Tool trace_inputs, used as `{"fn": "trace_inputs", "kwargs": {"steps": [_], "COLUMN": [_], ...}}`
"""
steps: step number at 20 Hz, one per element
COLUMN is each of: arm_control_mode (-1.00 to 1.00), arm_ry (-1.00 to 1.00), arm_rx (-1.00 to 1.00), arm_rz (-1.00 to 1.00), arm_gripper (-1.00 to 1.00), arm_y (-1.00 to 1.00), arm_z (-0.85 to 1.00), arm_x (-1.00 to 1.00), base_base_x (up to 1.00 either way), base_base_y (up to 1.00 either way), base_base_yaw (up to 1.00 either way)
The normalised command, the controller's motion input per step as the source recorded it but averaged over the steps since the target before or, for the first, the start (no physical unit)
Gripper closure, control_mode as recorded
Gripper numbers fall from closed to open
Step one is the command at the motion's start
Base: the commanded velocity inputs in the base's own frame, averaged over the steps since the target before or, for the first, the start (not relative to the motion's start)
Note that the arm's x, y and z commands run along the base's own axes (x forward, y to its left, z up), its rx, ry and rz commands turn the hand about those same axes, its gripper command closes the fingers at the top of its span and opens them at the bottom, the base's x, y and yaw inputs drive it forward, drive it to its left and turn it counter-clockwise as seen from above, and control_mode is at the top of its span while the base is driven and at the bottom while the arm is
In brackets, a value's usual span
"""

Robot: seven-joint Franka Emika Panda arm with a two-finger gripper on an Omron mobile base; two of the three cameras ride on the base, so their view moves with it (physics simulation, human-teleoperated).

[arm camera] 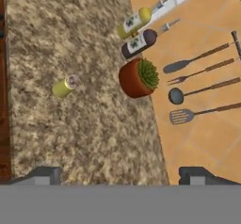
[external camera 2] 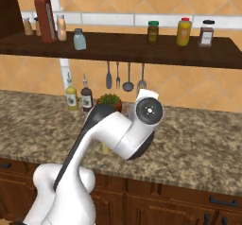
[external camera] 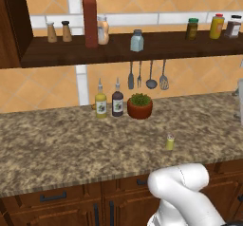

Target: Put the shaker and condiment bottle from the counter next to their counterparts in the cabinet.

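Note:
The tiny yellow-green shaker (external camera: pixel 170 142) stands alone on the granite counter (external camera: pixel 57 144), in front of a potted plant. In the hand view the shaker (arm camera: pixel 66 85) lies well ahead of my gripper (arm camera: pixel 121 177), left of centre. The dark fingertips (arm camera: pixel 44 176) are spread wide with nothing between them. The tall red condiment bottle (external camera: pixel 90 16) stands on the dark wooden cabinet shelf (external camera: pixel 180 47), right beside the squat peach-and-white bottle (external camera: pixel 103 30). The pale blue-grey shaker (external camera: pixel 136 41) stands further right on the shelf. In the right base view my arm hides most of the yellow-green shaker (external camera 2: pixel 105 148).
A yellow nozzle bottle (external camera: pixel 100 104), a dark nozzle bottle (external camera: pixel 117 101) and a potted plant (external camera: pixel 140 106) stand at the back of the counter. Utensils (external camera: pixel 151 75) hang on the wall under the shelf. Two brown shakers (external camera: pixel 59 31) and several jars (external camera: pixel 216 26) stand on the shelf.

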Motion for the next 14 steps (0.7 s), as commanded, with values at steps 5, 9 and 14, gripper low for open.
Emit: {"fn": "trace_inputs", "kwargs": {"steps": [5, 9, 14], "arm_control_mode": [-1.00, -1.00, -1.00], "arm_ry": [0.33, 0.28, 0.28], "arm_rx": [-0.05, 0.10, 0.25], "arm_rz": [0.35, 0.11, -0.01], "arm_gripper": [-1.00, -1.00, -1.00], "arm_y": [-0.62, -0.58, -0.31], "arm_z": [-0.81, -0.11, 0.00], "arm_x": [0.57, 0.29, 0.09], "base_base_x": [0.00, 0.00, 0.00], "base_base_y": [0.00, 0.00, 0.00], "base_base_yaw": [0.00, 0.00, 0.00]}}
